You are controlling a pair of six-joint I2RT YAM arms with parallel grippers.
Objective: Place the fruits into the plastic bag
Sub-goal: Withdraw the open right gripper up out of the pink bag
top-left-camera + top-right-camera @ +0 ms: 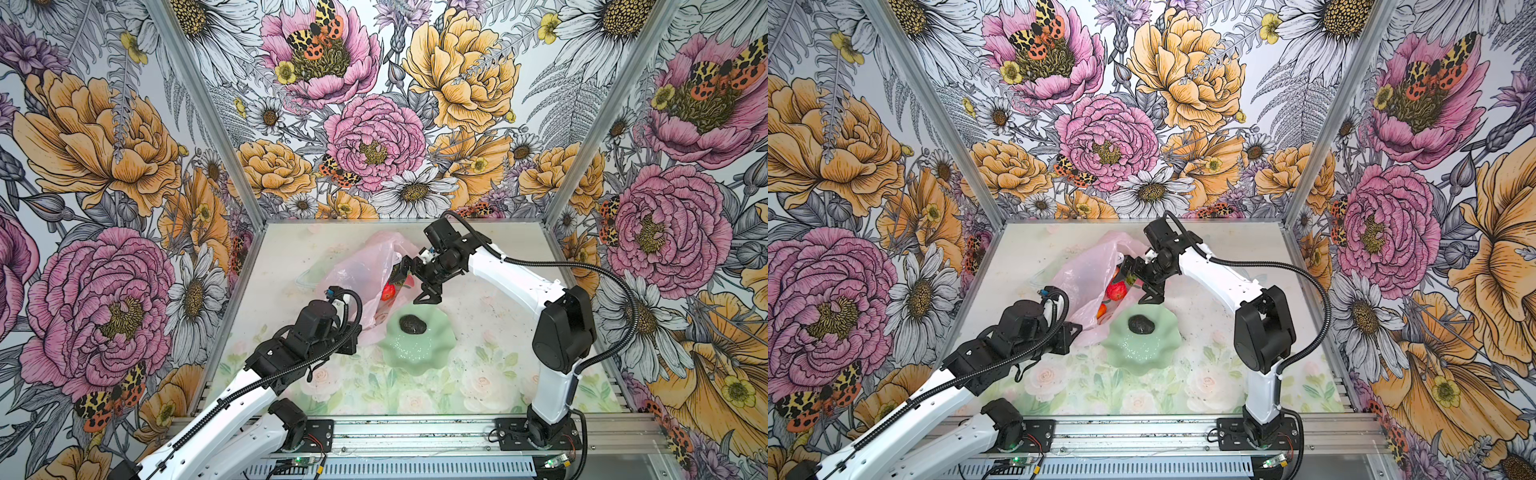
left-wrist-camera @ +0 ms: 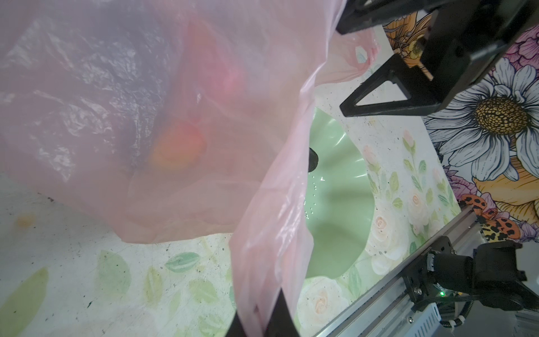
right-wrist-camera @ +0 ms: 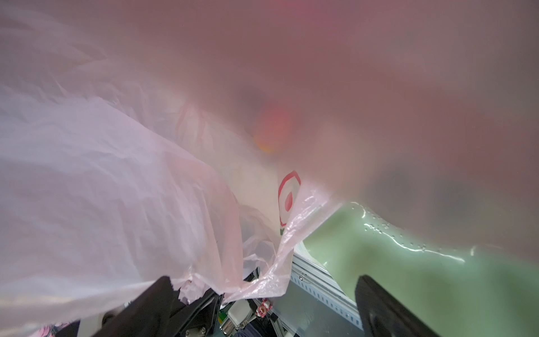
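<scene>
The pale pink plastic bag (image 1: pixel 361 270) (image 1: pixel 1084 270) lies at the back middle with its mouth toward the dish. My left gripper (image 1: pixel 353 332) (image 2: pixel 262 318) is shut on the bag's near edge, which shows pinched between its jaws in the left wrist view. My right gripper (image 1: pixel 409 282) (image 1: pixel 1136 282) (image 3: pixel 271 306) stands open at the bag's mouth, holding nothing, with bag film draped on one finger. Inside the bag lie a red fruit (image 1: pixel 388 291) (image 1: pixel 1116 290) and an orange-red fruit (image 1: pixel 1101 311) (image 2: pixel 178 146) (image 3: pixel 274 131). A blackish lump (image 1: pixel 412 324) (image 1: pixel 1140 324) rests in the dish.
The pale green scalloped dish (image 1: pixel 415 353) (image 1: pixel 1138 353) (image 2: pixel 335 204) (image 3: pixel 379 262) stands just in front of the bag's mouth, between both arms. Floral walls close in the back and sides. A metal rail (image 1: pixel 415 432) runs along the front edge.
</scene>
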